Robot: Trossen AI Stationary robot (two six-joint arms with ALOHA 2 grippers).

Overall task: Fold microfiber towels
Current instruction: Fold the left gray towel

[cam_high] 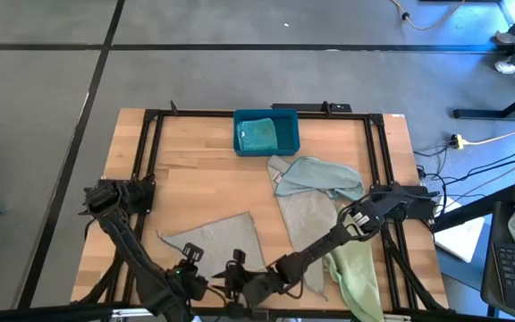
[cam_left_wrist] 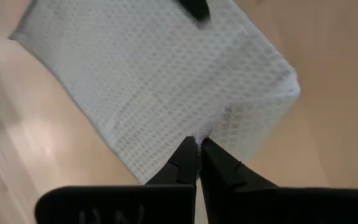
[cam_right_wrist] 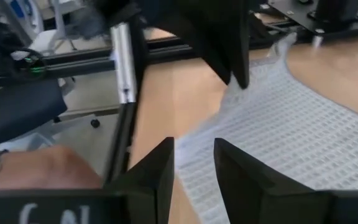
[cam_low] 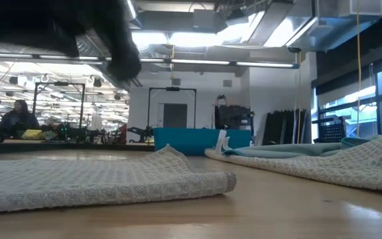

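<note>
A pale grey-beige towel [cam_high: 213, 237], folded over, lies flat on the table near its front left; it also shows in the low view [cam_low: 98, 182]. My left gripper [cam_left_wrist: 197, 146] is shut at this towel's near edge. My right gripper [cam_right_wrist: 194, 158] is open just above the same towel [cam_right_wrist: 278, 124], right beside the left gripper [cam_high: 189, 261] at the table's near edge. A second grey-beige towel [cam_high: 304, 224], a pale blue one [cam_high: 320, 174] and a pale green one [cam_high: 351, 268] lie in a heap on the right. A teal towel [cam_high: 259, 134] sits in the bin. My left gripper pinches the folded towel's near edge [cam_left_wrist: 205, 129] between its two fingertips, where the cloth puckers a little. The fingers slant down from the table's near side. One layer or several, I cannot tell. The rest of the towel lies flat on the table.
The blue plastic bin [cam_high: 286, 116] stands at the far middle of the table. The pale green towel hangs over the right front part of the table. Black frame rails [cam_high: 150, 161] run along the table's sides. Bare wood lies between the folded towel and the bin.
</note>
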